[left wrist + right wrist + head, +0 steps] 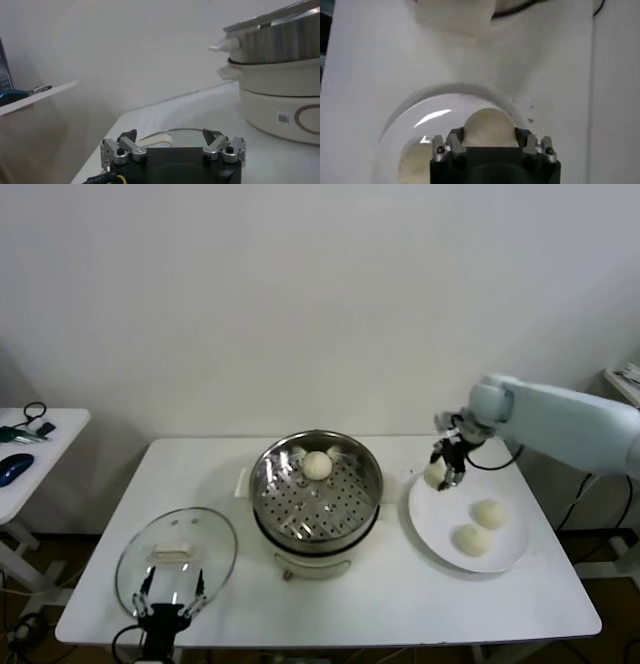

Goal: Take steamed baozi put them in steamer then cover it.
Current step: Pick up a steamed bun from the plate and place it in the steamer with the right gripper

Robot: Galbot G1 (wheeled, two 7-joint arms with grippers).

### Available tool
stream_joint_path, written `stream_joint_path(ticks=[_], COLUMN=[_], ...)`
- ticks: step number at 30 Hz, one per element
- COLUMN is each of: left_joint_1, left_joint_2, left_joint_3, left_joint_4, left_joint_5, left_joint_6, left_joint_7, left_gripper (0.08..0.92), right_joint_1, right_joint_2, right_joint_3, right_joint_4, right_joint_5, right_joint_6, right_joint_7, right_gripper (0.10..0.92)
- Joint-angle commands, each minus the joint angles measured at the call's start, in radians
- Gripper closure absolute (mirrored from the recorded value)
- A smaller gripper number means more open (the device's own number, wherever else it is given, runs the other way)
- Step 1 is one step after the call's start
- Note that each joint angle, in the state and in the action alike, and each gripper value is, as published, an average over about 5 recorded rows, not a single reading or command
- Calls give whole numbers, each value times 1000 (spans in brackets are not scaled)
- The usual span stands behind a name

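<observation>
R pincer (447, 474) clamped on baozi (435, 473) at plate (440, 546) rim, for carrying to steamer (316, 484) beside it. Cover (176, 557) off on bench, under L pincer (168, 602), jaws wide, empty.

No text, brand name or number can be read anywhere. The only markings sit on the white base of the steamer (280, 107), seen from the left wrist view: a small square sticker (283, 118) with a dark pattern like a scan code, too small to make out, and just beside it, towards the picture's right edge, part of a brown ring outline (306, 118) drawn on the same white wall. The ring holds no legible characters.
</observation>
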State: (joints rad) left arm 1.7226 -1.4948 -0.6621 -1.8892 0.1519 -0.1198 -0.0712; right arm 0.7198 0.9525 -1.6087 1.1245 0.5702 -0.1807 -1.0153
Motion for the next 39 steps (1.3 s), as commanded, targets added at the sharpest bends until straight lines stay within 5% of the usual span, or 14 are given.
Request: stream_joint_path(ticks=[1,16,39], left_joint_1=[3,39,43], left_joint_2=[2,-10,-3], left_joint_3=[2,7,-3], left_joint_4=[-12,-61,-45], left_joint_5=[1,13,9], left_joint_6=[2,-2,-4], left_joint_7=[1,-1,-3], left_gripper=[177,177,177], right_joint_1=[399,92,-113], right_joint_2=[202,447,469], right_joint_3=[-126,12,43], right_joint_4=[186,287,160], right_joint_5=[307,398,318], right_joint_6=[-51,-327,-365], right_joint_7=[27,396,448], right_gripper=[347,347,347])
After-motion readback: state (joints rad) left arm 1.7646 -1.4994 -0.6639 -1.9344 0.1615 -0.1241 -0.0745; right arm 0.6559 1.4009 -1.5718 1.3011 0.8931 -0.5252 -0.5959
